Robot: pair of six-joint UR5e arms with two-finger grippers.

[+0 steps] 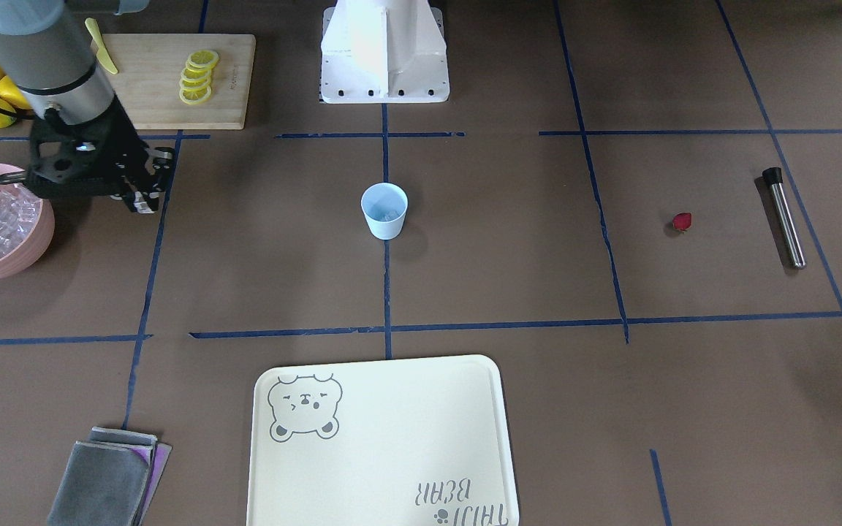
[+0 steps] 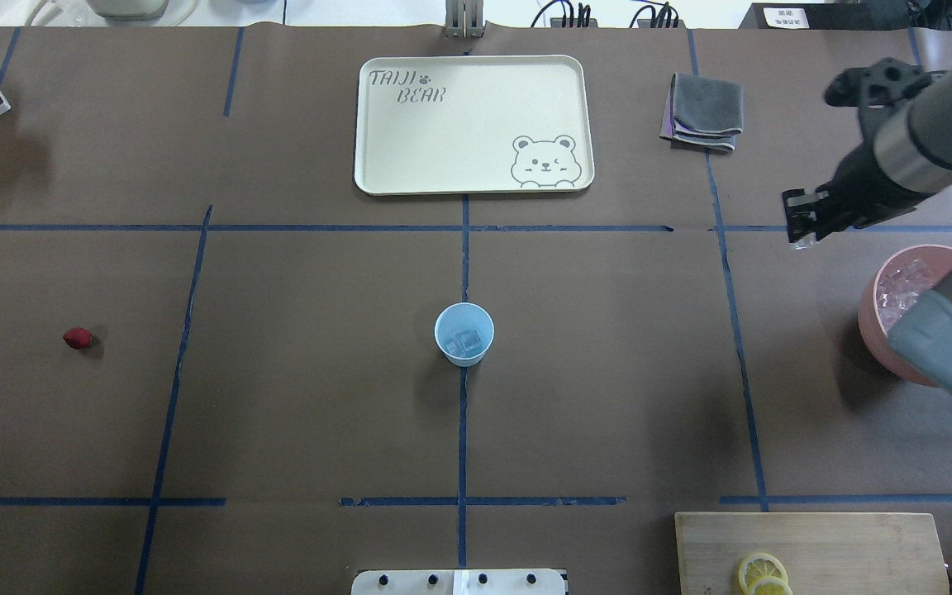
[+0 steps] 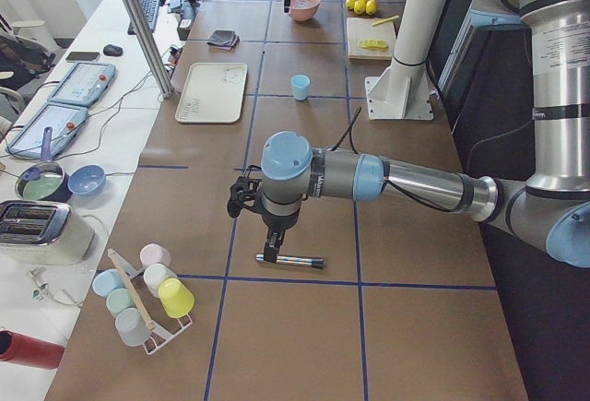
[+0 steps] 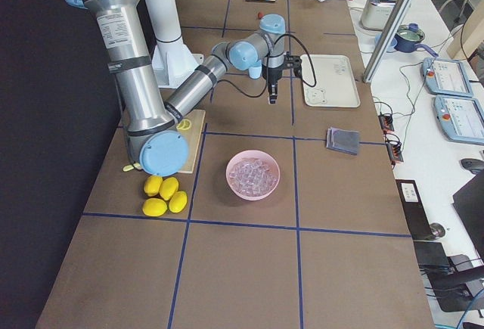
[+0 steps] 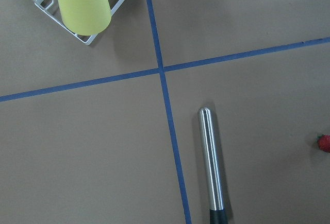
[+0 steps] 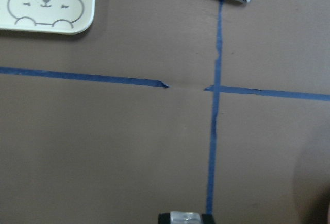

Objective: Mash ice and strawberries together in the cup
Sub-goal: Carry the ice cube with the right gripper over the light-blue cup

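Blue cup (image 1: pixel 384 228) with two ice cubes (image 2: pixel 466 340), one strawberry (image 2: pixel 77 337) apart; right pincer (image 2: pixel 802 227) tight on third cube (image 6: pixel 184 217); left pincer (image 3: pixel 269 255) unclear.

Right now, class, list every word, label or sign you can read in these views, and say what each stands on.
"TAIJI BEAR": printed on the cream tray, with a bear drawing in the opposite corner.
Small mark on the wooden cutting board: too small to read.
White sign beyond the table's far edge: too blurred to read.
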